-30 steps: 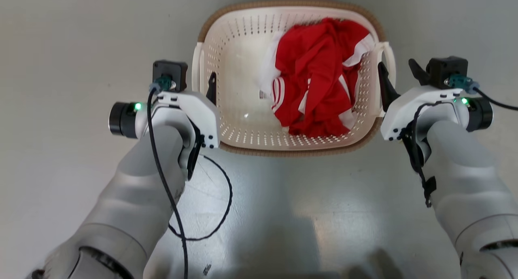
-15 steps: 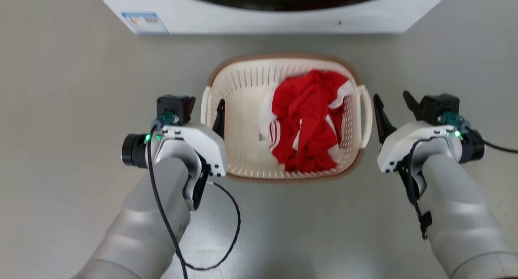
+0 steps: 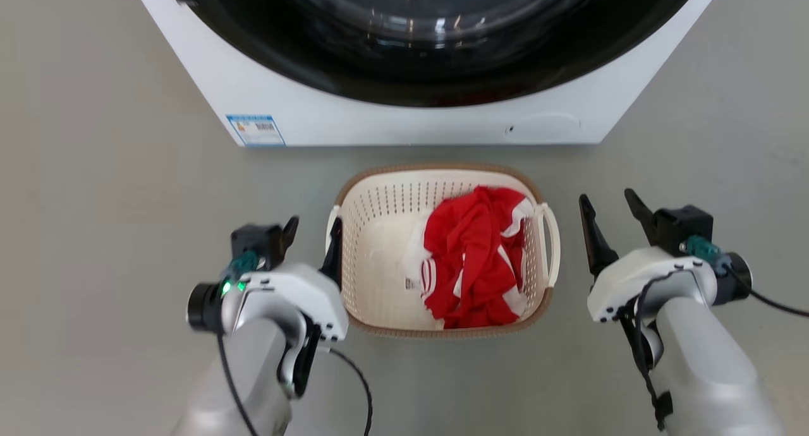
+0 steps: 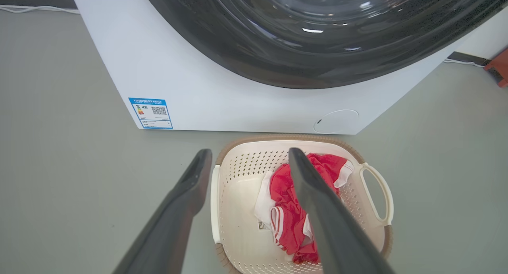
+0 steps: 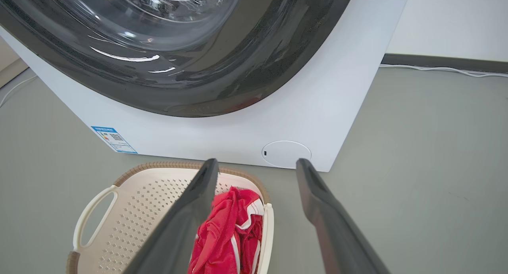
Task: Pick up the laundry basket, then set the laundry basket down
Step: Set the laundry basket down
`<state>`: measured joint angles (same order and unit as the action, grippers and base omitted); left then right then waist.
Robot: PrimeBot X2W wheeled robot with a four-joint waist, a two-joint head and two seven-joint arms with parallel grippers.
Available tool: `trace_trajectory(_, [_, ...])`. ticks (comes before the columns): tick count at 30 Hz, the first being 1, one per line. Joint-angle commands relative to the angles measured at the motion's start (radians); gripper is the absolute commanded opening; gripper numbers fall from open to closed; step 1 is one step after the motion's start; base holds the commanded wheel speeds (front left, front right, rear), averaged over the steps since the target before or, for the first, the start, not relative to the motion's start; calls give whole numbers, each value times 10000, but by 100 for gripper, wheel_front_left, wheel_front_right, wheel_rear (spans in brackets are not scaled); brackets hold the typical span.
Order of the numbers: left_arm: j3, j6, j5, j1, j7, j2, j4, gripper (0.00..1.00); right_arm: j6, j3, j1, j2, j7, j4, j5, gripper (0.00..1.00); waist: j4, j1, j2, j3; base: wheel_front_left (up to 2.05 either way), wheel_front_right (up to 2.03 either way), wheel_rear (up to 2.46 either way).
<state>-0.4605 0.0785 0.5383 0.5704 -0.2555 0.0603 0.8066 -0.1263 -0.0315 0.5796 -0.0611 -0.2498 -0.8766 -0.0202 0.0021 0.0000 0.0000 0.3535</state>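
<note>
The basket sits between the left gripper and right gripper, both wide open and empty. Left jaws straddle one handle; right jaws hover over the other. A level lift likely needs both handles clamped together.

Head view: left gripper at lower left, jaws spread wide, tips pointing forward; right gripper at lower right, jaws just as wide, tips pointing forward too. Pale left forearm and right forearm rise from the bottom edge, roughly parallel, well apart; white wrist housings about level; green light lit on the left wrist.
</note>
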Motion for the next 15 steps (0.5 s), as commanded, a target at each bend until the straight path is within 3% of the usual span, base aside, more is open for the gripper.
trace_trajectory(1, [537, -72, -230, -368, -63, 226, -450, 100, -44, 245, -349, 109, -120, 451, 17, 100, -25, 0, 0, -389, 0, 0, 0])
trace_trajectory(15, [2404, -386, -1164, -2792, -63, 136, -2308, 100, -44, 269, -2305, 109, -120, 1794, 126, 100, 7, 0, 0, -2382, 0, 0, 0])
